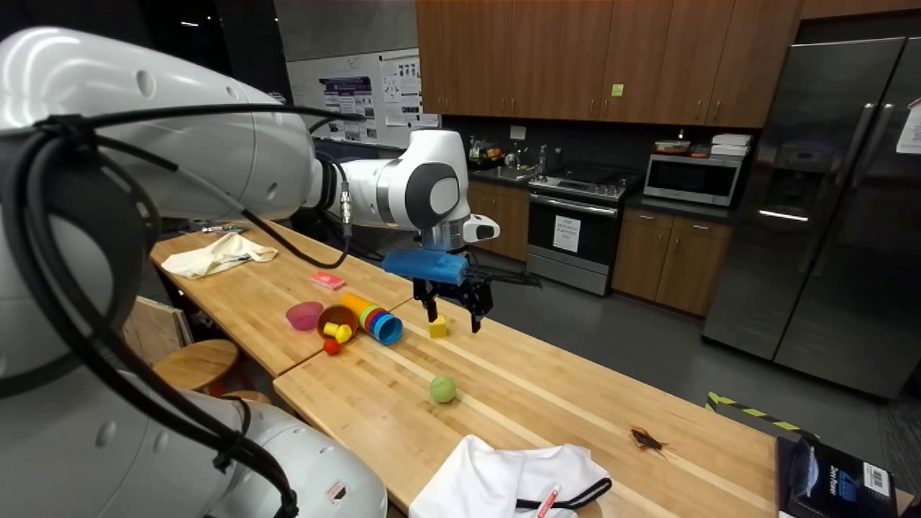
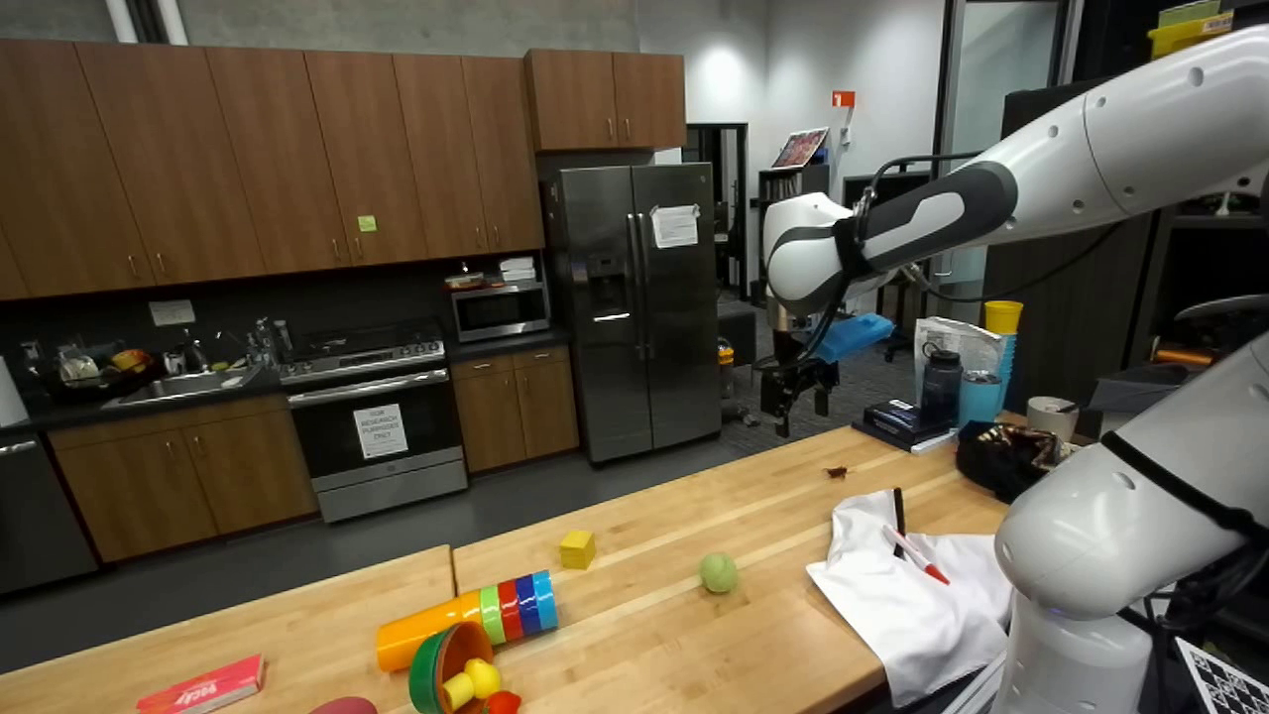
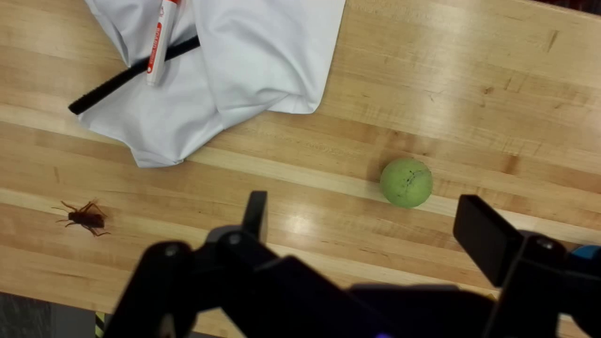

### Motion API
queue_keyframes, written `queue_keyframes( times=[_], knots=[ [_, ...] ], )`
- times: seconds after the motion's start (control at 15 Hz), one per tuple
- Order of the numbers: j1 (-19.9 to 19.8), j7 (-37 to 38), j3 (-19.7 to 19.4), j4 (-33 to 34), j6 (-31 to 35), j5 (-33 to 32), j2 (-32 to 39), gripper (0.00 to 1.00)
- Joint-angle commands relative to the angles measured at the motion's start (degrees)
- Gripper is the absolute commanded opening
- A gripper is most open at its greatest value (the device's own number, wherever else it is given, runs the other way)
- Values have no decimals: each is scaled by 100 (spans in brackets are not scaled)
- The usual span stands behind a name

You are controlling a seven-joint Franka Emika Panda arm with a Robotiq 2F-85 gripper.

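1. Two fingers [image 3: 486, 239] stand wide apart, released, with only air between them; they point down and hang above the bench [image 3: 305, 150].
2. A green ball [image 3: 406, 183] rests on the bench, lower than the fingers and apart from them. In the wrist view it shows past the fingertips, within the span of the gap.
3. A yellow block [image 2: 577, 549] sits on the bench, near the nested cups [image 2: 486, 607], which lie on their side and show orange, green, red and blue.
4. A green-and-brown bowl [image 2: 426, 679] lies tipped beside the cups, with something yellow [image 2: 483, 677] at its mouth and a small red thing [image 1: 331, 347] just outside.
5. A white cloth [image 3: 263, 61] with black trim lies rumpled on the bench; a red-and-white marker [image 3: 160, 44] lies on top of it.
6. A brown insect shape [image 3: 87, 219] lies on the bench, apart from the cloth; whether it is a toy cannot be told.
7. A pink bowl [image 1: 304, 315], a pink box [image 1: 328, 280] and a cream cloth [image 1: 216, 257] lie farther along, in an exterior view.
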Motion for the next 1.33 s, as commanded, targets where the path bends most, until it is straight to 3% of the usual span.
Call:
queue_keyframes(
  times=[0.0, 0.4, 1.27],
  knots=[
    [26, 13, -22, 10, -14, -12, 2, 100],
    [113, -109, -118, 80, 465, 330, 686, 100],
    [385, 120, 272, 665, 1255, 390, 2637, 100]
  ],
)
